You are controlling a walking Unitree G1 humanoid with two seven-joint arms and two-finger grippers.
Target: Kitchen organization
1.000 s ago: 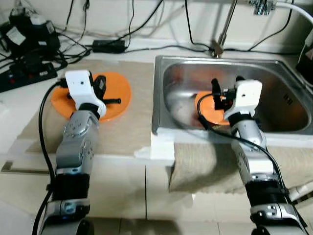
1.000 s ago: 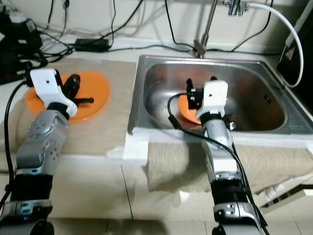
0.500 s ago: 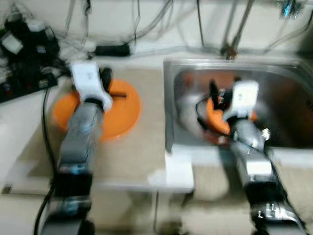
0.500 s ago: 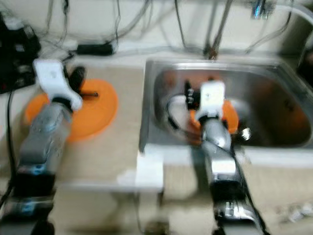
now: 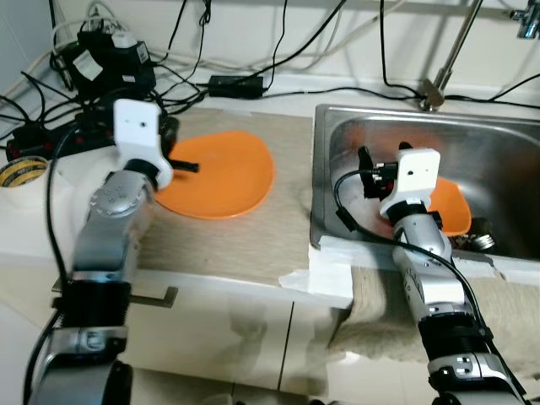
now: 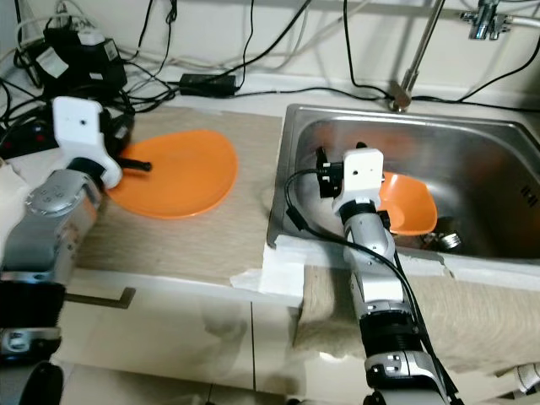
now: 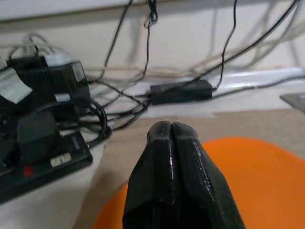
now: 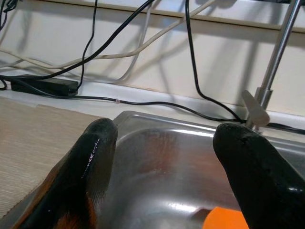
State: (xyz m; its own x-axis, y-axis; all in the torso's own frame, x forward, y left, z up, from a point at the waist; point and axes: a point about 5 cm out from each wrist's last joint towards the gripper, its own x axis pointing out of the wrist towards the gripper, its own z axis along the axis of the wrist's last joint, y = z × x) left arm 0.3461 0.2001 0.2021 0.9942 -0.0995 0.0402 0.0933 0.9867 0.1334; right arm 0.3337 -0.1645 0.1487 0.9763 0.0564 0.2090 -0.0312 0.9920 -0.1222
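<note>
Orange round plastic plate [image 5: 221, 171] is seen lying flat on the beige mat of the table [image 5: 253, 245], left of the sink. The left end effector [image 7: 172, 138] is held well above its left edge, fingers pressed together on nothing. In the stainless steel sink [image 5: 337, 135] a second orange plate [image 5: 445, 205] leans tilted, with the right end effector [image 8: 167, 143] spread wide beside it. Letting go of the sink plate is judged to be done; next, the left fingers must be brought to the plate on the mat.

White countertop [image 5: 253, 89] with inset steel sink [image 5: 337, 143], beige mat [image 5: 228, 240] over counter left of sink, orange plate [image 5: 221, 173] flat on mat, black power adapter [image 5: 235, 84] and cables near wall, tape roll [image 5: 18, 171] far left
</note>
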